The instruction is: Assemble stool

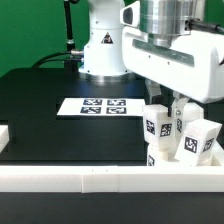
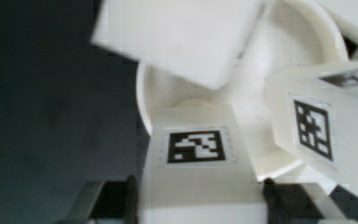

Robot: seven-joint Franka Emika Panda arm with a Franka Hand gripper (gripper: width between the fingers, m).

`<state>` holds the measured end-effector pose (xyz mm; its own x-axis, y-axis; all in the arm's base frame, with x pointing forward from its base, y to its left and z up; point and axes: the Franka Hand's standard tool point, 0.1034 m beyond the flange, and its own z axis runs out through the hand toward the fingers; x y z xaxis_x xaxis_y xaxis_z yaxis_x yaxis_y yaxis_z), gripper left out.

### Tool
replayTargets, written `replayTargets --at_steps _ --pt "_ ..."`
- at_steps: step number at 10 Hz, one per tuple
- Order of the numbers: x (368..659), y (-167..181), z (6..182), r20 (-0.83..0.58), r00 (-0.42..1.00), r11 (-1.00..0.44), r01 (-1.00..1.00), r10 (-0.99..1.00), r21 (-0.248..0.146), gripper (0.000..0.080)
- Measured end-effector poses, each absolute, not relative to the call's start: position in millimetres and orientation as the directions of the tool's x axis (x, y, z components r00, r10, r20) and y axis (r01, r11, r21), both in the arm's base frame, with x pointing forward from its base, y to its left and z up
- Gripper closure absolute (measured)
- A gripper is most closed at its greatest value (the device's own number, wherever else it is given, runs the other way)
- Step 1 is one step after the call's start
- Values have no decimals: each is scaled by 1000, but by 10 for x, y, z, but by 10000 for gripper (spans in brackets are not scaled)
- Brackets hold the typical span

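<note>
Nearest in the exterior view: a long white border rail (image 1: 60,178) runs across the front of the black table (image 1: 40,110).

Just behind the rail, at the exterior view's right, the stool parts sit bunched together. Three white tagged legs show: one leg (image 1: 157,124) upright right under the arm, a second leg (image 1: 199,138) tilted at the far right, a third leg (image 1: 189,124) mostly hidden between them. The round seat disc isn't separable in the exterior view. In the wrist view a curved white rim, likely the seat disc (image 2: 291,100), wraps beside the parts.

The gripper (image 1: 172,103) is low over the cluster, fingers down between the legs. The wrist view has a tagged leg (image 2: 199,146) sitting between the two dark fingers (image 2: 105,198), tag facing the camera, another tagged face (image 2: 316,128) just beside it. The fingers flank that leg closely, and it's clamped between them.

No containers here.

Further back: the marker board (image 1: 98,106) lies flat mid-table, well apart from the parts. Behind it are the white arm base (image 1: 103,45), a black cable (image 1: 68,25) and a green wall.
</note>
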<state>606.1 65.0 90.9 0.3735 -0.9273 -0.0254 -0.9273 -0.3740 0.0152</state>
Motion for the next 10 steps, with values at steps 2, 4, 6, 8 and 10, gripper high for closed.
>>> replayTargets --at_steps 2,4,6,8,10 --pt "6076 661 911 -20 128 -129 -992 -992 16 466" --pt "6079 615 911 -42 -59 59 -998 -997 17 466" --pt "6066 582 901 -52 -236 235 -972 -970 27 466" --pt "6073 578 898 -59 -387 387 -922 -920 17 466" --pt "6083 566 898 -79 -488 487 -873 -869 25 466"
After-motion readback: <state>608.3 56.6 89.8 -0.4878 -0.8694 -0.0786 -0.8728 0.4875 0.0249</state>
